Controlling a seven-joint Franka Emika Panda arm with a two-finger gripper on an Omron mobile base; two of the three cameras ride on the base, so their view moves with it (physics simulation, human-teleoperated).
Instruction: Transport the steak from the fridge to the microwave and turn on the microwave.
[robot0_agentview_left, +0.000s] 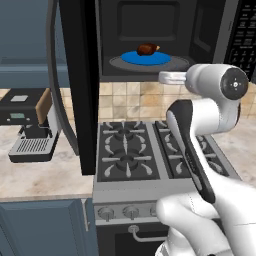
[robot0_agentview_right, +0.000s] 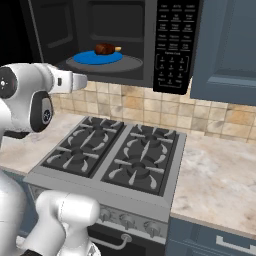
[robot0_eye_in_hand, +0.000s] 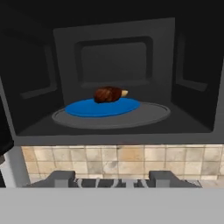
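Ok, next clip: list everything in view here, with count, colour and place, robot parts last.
steak: one, reddish-brown, on the blue plate
blue plate: one, on the turntable
turntable: one, grey, inside the microwave
microwave: one, black, above the stove, door open
stove: one, dark burners, below the microwave
coffee machine: one, black, on the counter left of the stove
counter: beige, beside the stove
gripper: one, jaws apart, empty, outside the microwave
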